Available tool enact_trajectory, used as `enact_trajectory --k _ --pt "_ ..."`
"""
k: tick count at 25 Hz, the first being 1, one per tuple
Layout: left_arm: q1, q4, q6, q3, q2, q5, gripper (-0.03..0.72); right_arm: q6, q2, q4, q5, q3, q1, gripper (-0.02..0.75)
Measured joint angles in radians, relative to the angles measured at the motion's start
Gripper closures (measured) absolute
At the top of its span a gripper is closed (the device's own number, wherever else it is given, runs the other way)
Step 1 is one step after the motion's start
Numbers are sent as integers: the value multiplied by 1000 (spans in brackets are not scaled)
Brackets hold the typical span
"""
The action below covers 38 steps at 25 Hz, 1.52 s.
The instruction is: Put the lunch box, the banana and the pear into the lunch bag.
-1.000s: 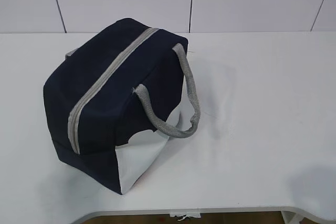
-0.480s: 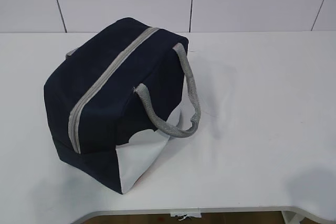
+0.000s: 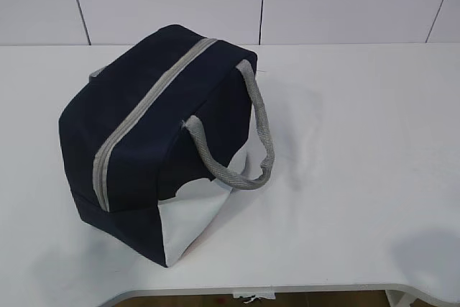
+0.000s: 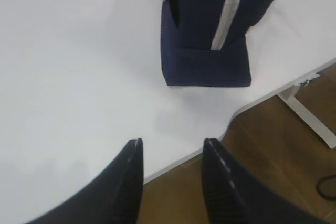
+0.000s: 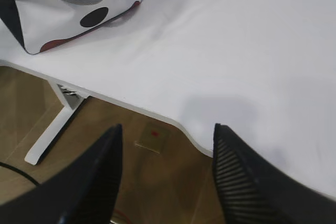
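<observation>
The lunch bag (image 3: 154, 141) sits zipped on the table (image 3: 359, 141), ahead of the left gripper (image 4: 172, 148) and ahead-left of the right gripper (image 5: 167, 132), both spread and empty, its soft fabric likely best taken by the grey webbing handle (image 3: 255, 131).

The left tool (image 4: 172, 169) hangs with its two dark fingers (image 4: 130, 179) parted and empty above the front edge of the white counter (image 4: 79, 87), while the navy lunch bag (image 4: 205, 40), grey zipper (image 4: 227, 14) closed, stands well apart further back.
</observation>
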<state>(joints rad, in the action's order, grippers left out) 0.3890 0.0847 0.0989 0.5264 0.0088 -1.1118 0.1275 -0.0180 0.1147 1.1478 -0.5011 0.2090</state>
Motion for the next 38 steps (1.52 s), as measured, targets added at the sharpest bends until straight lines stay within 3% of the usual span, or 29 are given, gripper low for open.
enact_trajectory --k 5,9,38 --pt "-141 -1 0 0 0 0 437 2 0 -14 0 0 -132 306" --pt "-200 -2 0 0 0 0 444 2 0 -23 0 0 -165 305" --pt "-203 -41 0 0 0 0 445 4 0 -29 -1 0 -167 305"
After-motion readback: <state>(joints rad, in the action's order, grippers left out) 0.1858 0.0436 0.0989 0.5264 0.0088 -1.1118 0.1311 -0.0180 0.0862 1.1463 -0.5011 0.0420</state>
